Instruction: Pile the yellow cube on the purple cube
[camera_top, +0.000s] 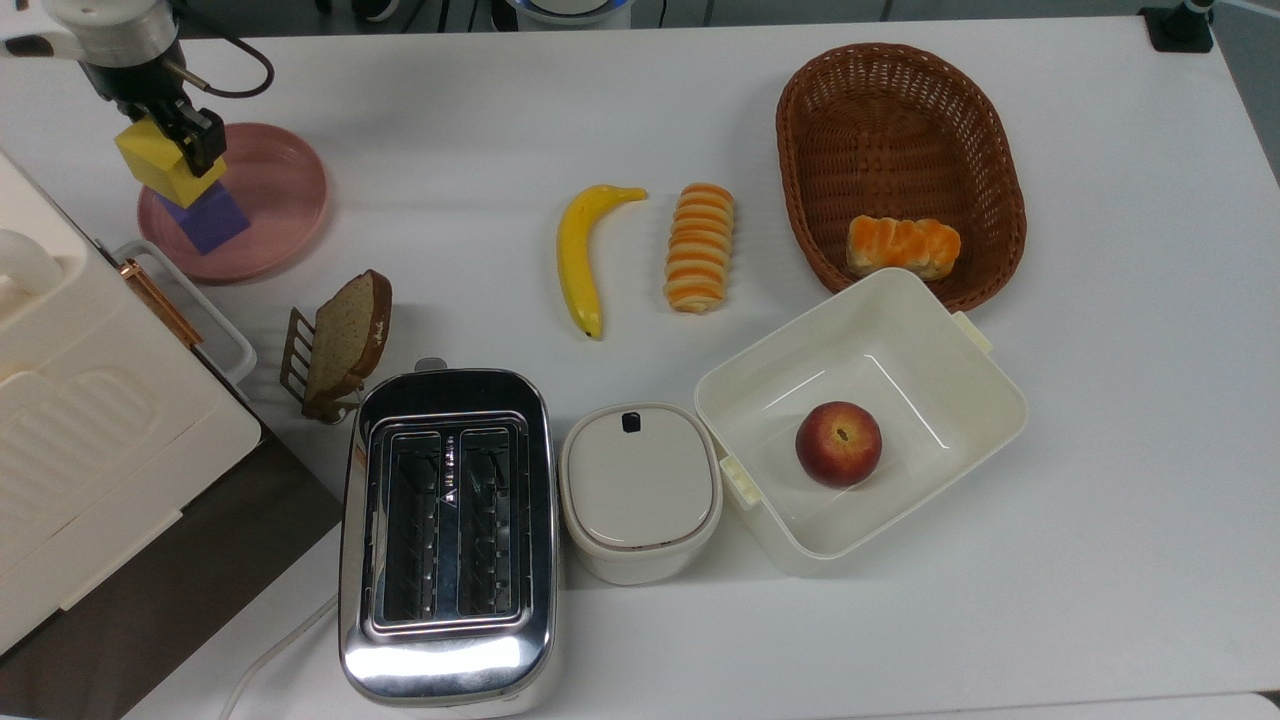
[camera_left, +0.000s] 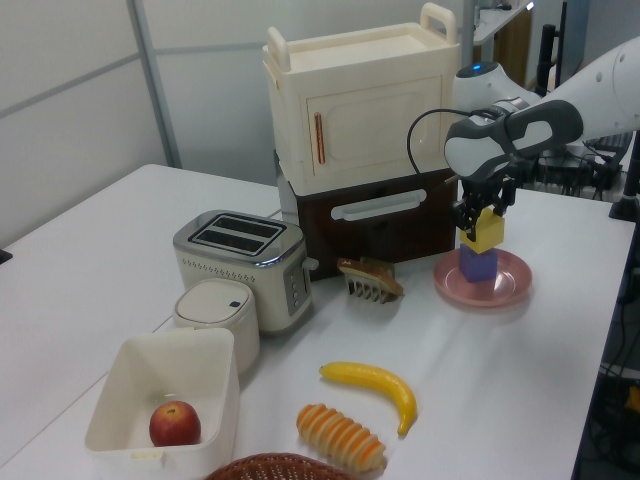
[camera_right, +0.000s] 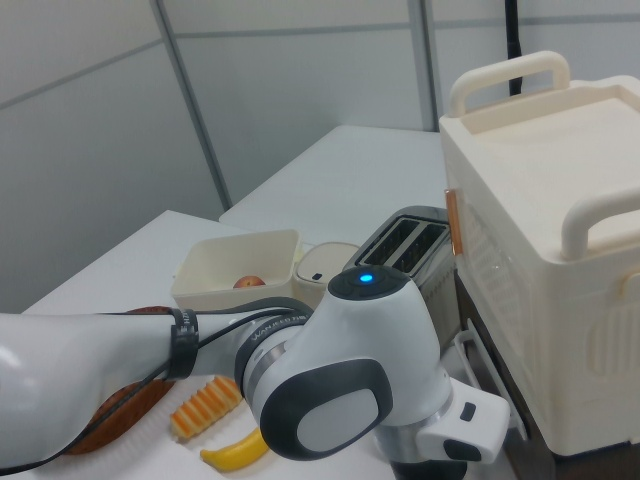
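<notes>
A round pink plate (camera_top: 285, 200), smooth and shallow-rimmed, is set near the desk's (camera_top: 1100, 560) far corner on the top view's left; on it stands the purple cube (camera_top: 215, 222), a matte blue-violet block, with the yellow cube (camera_top: 160, 165) resting on its top face. The yellow cube — matte, smooth-sided — is clasped between the fingers of the gripper (camera_top: 170, 135), which are closed against its sides.

An oval wicker basket (camera_top: 900, 110), brown and coarsely woven, holds one glazed orange bread roll (camera_top: 903, 246). A square cream plastic box (camera_top: 960, 400), open and glossy, holds a single red peach (camera_top: 838, 443). Beside it is placed a rounded cream container (camera_top: 640, 490), lid closed. A chrome toaster (camera_top: 447, 530) with two empty slots stands at the near edge. A small rack (camera_top: 296, 352) carries a bread slice (camera_top: 345, 340). A curved banana (camera_top: 578, 258) and a ridged striped pastry (camera_top: 699, 246) lie bare on the desk's middle — side by side, apart.
</notes>
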